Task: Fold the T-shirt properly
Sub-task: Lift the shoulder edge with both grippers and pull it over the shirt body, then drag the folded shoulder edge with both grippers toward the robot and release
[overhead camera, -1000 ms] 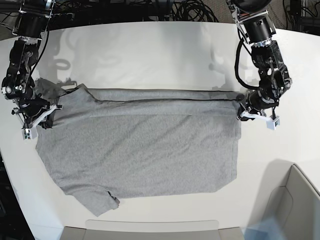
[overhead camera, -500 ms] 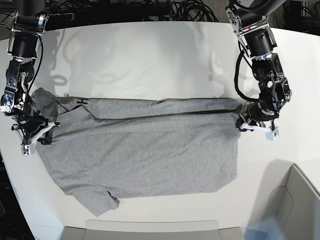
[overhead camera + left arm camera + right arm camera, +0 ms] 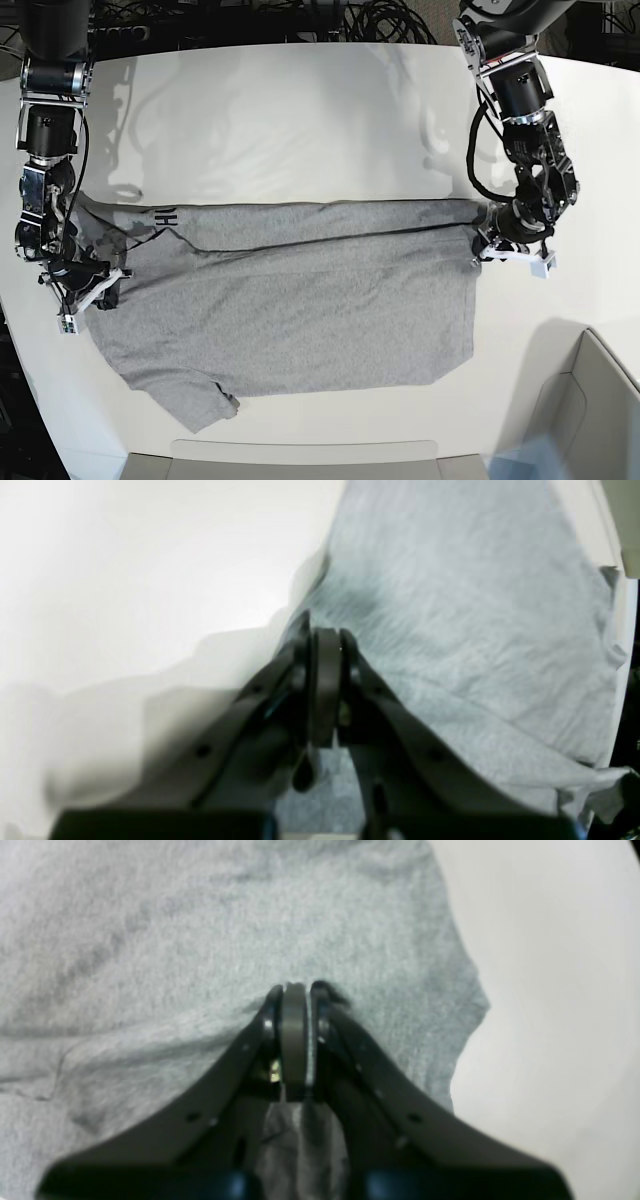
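t-shirt [image 3: 300, 300] lettering mostly folded under

Left gripper [image 3: 487, 238] low at the base view's right, jaws clamped tight on cloth, arm reaching down from the far edge. Right gripper [image 3: 92, 290] low at that view's left, jaws likewise pinched together on cloth, forearm hanging near vertical above.

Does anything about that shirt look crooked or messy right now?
Yes. The T-shirt lies askew: its near sleeve is curled at the edge, and the folded-over far edge shows black lettering peeking out near the right gripper.
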### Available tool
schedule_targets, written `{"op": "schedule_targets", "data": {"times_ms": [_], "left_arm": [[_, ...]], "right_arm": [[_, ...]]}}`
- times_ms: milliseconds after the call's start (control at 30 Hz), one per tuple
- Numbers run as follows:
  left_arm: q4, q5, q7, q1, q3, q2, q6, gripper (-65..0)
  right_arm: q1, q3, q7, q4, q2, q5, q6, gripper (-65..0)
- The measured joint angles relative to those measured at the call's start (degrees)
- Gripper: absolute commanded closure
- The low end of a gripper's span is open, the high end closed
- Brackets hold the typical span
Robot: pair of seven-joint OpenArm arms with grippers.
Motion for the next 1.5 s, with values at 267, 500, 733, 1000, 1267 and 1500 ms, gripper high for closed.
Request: {"op": "schedule_targets", "data": {"times_ms": [267,500,733,1000,1267,1500], "left_arm": [[0.17,-0.09,0.0,-0.2,-0.04,-0.04,0.02,-17.7],[8.63,-0.55,2.56,-0.37,-0.48,0.33,0.0,-17.7],[15.02,-0.61,7.1,5.35,-0.48,0.28,0.09,-17.7],[15.19,-0.94,7.82,6.95,0.22,0.17,-0.42,-17.7],[15.19,-0.13,10.56,7.1,-0.02,-0.02,-0.39,-21.9],[15.19,-0.13,10.51,7.23,-0.33,-0.04,-0.37,-21.9]], "right_arm": [[0.35,0.13,0.24,-0.17,0.02,1.11,-0.02,-21.4],[-3.13,0.59,0.92,8.24,5.57,13.29,-0.02,-20.1],[-20.98,17.14,-10.05,14.67,7.32,20.74,0.09,-20.2],[-25.9,23.85,-9.81,13.09,5.75,21.35,4.55,-20.1],[-22.05,24.3,-7.65,0.92,5.81,18.93,4.44,-20.1],[-19.71,24.15,-7.19,-0.66,4.39,17.49,4.44,-20.1]]}}
